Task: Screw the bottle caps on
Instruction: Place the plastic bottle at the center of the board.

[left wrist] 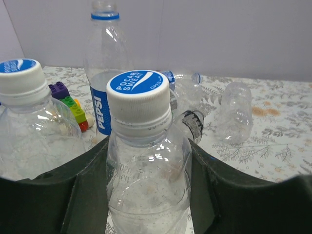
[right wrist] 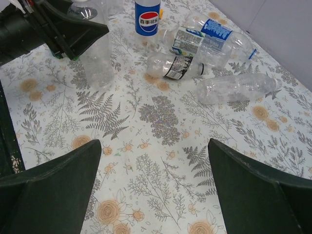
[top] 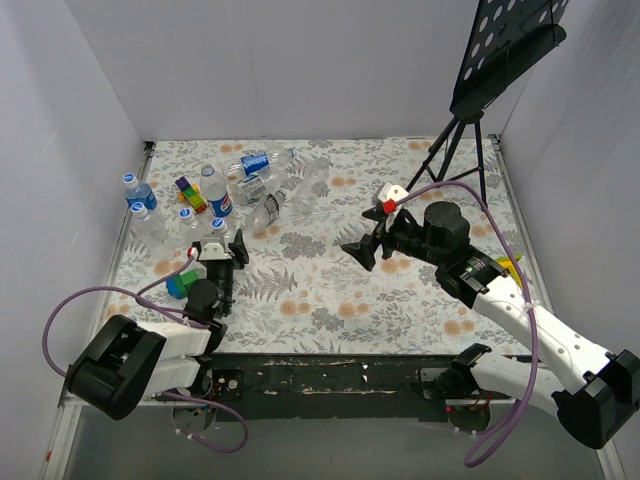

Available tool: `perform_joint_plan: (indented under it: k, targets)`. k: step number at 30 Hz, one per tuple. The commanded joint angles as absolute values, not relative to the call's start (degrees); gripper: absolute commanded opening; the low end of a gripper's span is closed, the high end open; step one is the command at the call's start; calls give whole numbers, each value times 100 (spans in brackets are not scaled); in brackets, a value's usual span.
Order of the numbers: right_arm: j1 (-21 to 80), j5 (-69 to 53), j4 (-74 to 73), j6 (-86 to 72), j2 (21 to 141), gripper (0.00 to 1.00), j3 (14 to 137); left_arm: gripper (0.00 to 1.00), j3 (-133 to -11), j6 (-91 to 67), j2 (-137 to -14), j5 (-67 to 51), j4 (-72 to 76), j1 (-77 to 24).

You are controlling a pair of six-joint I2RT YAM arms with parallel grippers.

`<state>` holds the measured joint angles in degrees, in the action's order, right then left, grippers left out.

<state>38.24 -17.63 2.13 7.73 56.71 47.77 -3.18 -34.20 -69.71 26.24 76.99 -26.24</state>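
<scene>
- The left tool point(left wrist: 147, 170) is closed on the shoulders of an upright clear bottle, the Pocari Sweat bottle point(left wrist: 146, 195), with one finger pressed to each side.
- That bottle's cap point(left wrist: 139, 100), white with a blue top, sits square on the neck, just above the fingers. Whether it is screwed fully tight I cannot tell.
- Just left of the left tool stands a neighbour bottle point(left wrist: 34, 136), and its own cap point(left wrist: 19, 75) is also on.
- Ahead of the left tool stands a Pepsi bottle point(left wrist: 105, 73). It seems to have only a blue ring at its neck and no cap, though the very top is cut off.
- Toy bricks point(left wrist: 70, 100) lie ahead and to the left, between the neighbour bottle and the Pepsi bottle.
- The right tool point(right wrist: 155, 146) is spread wide and holds nothing. It hangs over bare floral tabletop point(right wrist: 161, 195), apart from the left tool.
- Ahead of the right tool lie four bottles on their sides: a plain clear one point(right wrist: 239, 87), a dark-labelled one point(right wrist: 178, 66), a blue-labelled one point(right wrist: 214, 31) and another labelled one. Their mouths look uncapped.
- I can make out no loose cap in any view.
- My judgement is that the task is partly done. A few upright bottles near the left tool are capped. The lying ones, and probably the Pepsi bottle, are left to do.
</scene>
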Motion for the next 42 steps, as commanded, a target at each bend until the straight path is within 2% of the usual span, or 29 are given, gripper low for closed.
perform_joint_plan:
  k: [1,3,18,37,42]
  targets:
    - [3806,-1881,536,844,5572,98,4764,41,-44,-3639,-6697,2786,8587,-2602]
    - [3797,-1898,536,852,5546,98,4755,45,-35,-3656,-6732,2786,8561,-2602]
    - [3788,-1977,563,870,5528,97,4737,48,-193,-3560,-6926,2444,7841,-2610]
    - [3788,-1978,589,888,5467,97,4702,72,-352,-3630,-6750,2531,7207,-2646]
    - [3788,-1986,589,888,5467,97,4702,75,-352,-3665,-6689,2514,7128,-2646]
